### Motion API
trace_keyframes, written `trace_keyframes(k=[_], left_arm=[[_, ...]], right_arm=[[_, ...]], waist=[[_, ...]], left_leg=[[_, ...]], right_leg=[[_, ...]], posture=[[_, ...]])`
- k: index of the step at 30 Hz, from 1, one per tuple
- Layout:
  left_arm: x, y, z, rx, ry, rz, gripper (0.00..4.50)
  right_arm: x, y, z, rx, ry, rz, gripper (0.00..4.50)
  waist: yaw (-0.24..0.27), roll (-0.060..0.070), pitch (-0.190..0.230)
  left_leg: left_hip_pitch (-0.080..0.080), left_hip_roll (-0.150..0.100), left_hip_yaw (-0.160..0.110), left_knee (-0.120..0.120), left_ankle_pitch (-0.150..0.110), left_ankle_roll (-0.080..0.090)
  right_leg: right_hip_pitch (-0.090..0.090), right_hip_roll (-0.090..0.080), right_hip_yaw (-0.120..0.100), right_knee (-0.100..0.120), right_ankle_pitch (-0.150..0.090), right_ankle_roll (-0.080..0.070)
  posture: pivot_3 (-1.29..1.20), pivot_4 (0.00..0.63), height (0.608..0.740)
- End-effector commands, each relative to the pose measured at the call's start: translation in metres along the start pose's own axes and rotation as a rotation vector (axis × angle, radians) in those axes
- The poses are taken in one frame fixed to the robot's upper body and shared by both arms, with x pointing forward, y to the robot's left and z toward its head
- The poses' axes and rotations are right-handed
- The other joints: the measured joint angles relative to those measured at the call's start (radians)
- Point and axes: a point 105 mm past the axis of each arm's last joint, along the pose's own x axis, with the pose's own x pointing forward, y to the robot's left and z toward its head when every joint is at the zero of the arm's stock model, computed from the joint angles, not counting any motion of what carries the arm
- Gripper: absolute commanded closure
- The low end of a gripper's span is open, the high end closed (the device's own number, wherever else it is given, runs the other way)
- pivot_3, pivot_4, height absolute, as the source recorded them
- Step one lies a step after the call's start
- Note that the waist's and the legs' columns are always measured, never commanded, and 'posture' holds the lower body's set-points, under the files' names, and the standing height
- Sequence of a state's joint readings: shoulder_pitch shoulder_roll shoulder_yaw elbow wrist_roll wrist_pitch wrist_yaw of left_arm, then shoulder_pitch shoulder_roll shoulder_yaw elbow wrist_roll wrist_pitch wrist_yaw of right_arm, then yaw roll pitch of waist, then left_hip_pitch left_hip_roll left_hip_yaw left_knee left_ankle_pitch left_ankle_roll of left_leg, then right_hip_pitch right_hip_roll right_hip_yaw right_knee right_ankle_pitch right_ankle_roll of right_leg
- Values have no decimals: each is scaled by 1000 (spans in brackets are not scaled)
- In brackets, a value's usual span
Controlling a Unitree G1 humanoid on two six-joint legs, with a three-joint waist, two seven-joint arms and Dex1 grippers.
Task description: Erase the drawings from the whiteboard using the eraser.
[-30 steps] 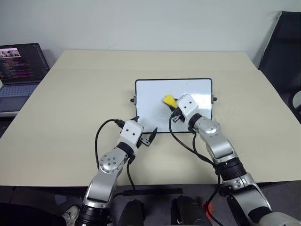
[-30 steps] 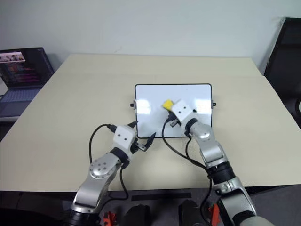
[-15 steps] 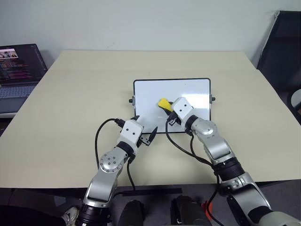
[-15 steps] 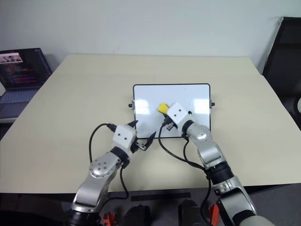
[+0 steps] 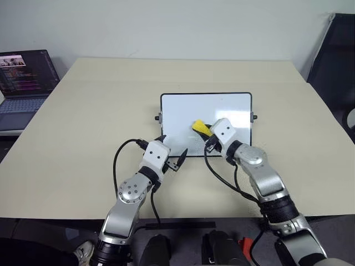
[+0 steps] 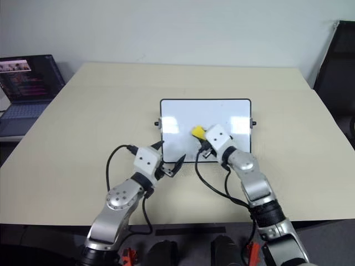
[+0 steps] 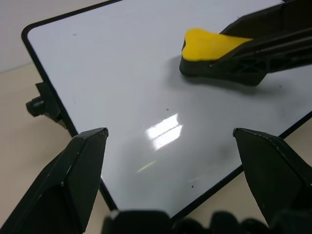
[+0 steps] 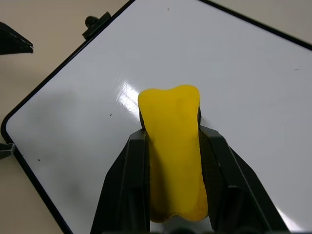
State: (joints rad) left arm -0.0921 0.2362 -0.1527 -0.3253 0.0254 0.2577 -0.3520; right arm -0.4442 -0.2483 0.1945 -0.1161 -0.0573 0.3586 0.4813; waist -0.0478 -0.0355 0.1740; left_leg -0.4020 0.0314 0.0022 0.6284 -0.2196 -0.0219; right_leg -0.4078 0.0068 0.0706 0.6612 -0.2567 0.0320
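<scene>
Your right gripper (image 8: 173, 161) has its two black fingers clamped tight on the small bright yellow eraser block with the dark underside (image 8: 174, 146), which sits pressed flat on the glossy white rectangular whiteboard with the thin black frame (image 5: 183, 108), near the board's middle and a little toward its near edge. Your left gripper (image 7: 170, 146) has its fingers spread wide and holds nothing; it hangs just over the near left corner of the whiteboard, not clearly pinning it. That is your main risk: with the board loose on the pale beige tabletop (image 5: 83, 111), a firm sideways stroke could drag it along or spin it, so the eraser skates without wiping. The surface around the eraser looks almost clean; I can make out only tiny dark specks, no clear drawings, so any faint marks left may sit under the right arm or toward the far right side, and you could miss them. Press too steeply and the eraser may tip onto an edge or twist out between the fingers. A long stroke could also catch the small black knob (image 5: 157, 117) on the short left side.
</scene>
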Motion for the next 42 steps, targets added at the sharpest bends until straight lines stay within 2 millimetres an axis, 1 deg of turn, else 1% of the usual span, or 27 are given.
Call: trace_keyframes(k=[1, 4, 5, 7, 8, 10, 13, 15, 16, 19, 22, 28, 33, 42], left_arm=[[6, -12, 30, -30, -115, -139, 0], [12, -31, 44, -69, -193, -366, 0], [12, -37, 47, -72, -205, -443, 0], [12, -44, 47, -70, -211, -538, 0], [12, -47, 46, -72, -213, -582, 0], [17, -54, 38, -49, -199, -688, 0], [19, -59, 30, -19, -186, -786, 0], [24, -64, 25, -1, -187, -872, 0], [26, -67, 23, 19, -186, -913, 0], [29, -68, 13, 111, -176, -978, 0], [33, -66, 7, 162, -171, -1000, 0], [39, -62, 10, 172, -189, -1000, 0], [39, -62, 13, 182, -194, -999, 0], [38, -63, 18, 187, -193, -997, 0]], right_arm=[[-35, -29, 23, -11, -30, -105, 3451], [-66, -50, 17, 12, 39, -235, 3451], [-77, -56, 13, 25, 69, -277, 3451], [-91, -62, 8, 43, 113, -329, 3451], [-99, -65, 4, 47, 138, -354, 3451], [-126, -81, -11, 83, 221, -460, 3451], [-149, -92, -24, 136, 290, -559, 3451], [-168, -102, -35, 182, 336, -637, 3451], [-174, -105, -40, 211, 354, -664, 3451], [-177, -104, -51, 263, 392, -657, 3451], [-176, -98, -60, 311, 424, -619, 3451], [-168, -89, -68, 376, 424, -587, 3451], [-161, -88, -70, 394, 417, -572, 3451], [-158, -85, -83, 464, 434, -584, 3451]], waist=[[7, 0, 0], [18, 0, 0], [19, 0, 0], [17, 0, 0], [14, 0, 0], [15, 0, 0], [14, 0, 0], [14, 0, 0], [15, 0, 0], [14, 0, 0], [12, 0, 0], [13, 0, 0], [13, 0, 0], [13, 0, 0]], left_leg=[[0, 0, 0, 0, 0, 0], [0, -1, 0, 1, 0, 0], [0, -2, 0, 1, 0, 0], [0, -3, 1, 1, 0, 0], [0, -2, 1, 0, 0, 0], [0, -2, 1, 0, 0, 0], [0, -2, 0, 0, 0, 0], [0, -2, 1, 0, 0, 0], [0, -2, 1, 0, 0, 0], [0, -3, 1, 0, 0, 0], [0, -2, 1, 0, 0, 0], [-1, -2, 0, 0, 0, 0], [-1, -2, 0, 0, 0, 0], [-1, -2, 0, 0, 0, 0]], right_leg=[[0, 0, 0, 0, 0, 0], [0, 0, -1, 0, 0, 0], [0, 0, -1, 0, 0, 0], [0, 0, -1, -1, 0, 0], [0, 0, -1, -1, 0, 0], [0, 1, 0, -1, -1, 0], [0, 2, -1, 0, -1, -1], [0, 2, -1, 0, -1, -1], [0, 2, -1, 0, -1, -1], [0, 2, -1, 0, -1, -1], [0, 2, 0, -1, -1, -1], [-1, 3, -1, -1, -1, -1], [-1, 3, 0, 0, -1, -1], [-1, 3, -1, 0, -1, -1]], posture=[[0, 150, 740], [0, 150, 740], [0, 150, 740], [0, 150, 740], [0, 150, 740], [0, 150, 740], [0, 150, 740], [0, 150, 740], [0, 150, 740], [0, 150, 740], [0, 150, 740], [0, 150, 740], [0, 150, 740], [0, 150, 740]])
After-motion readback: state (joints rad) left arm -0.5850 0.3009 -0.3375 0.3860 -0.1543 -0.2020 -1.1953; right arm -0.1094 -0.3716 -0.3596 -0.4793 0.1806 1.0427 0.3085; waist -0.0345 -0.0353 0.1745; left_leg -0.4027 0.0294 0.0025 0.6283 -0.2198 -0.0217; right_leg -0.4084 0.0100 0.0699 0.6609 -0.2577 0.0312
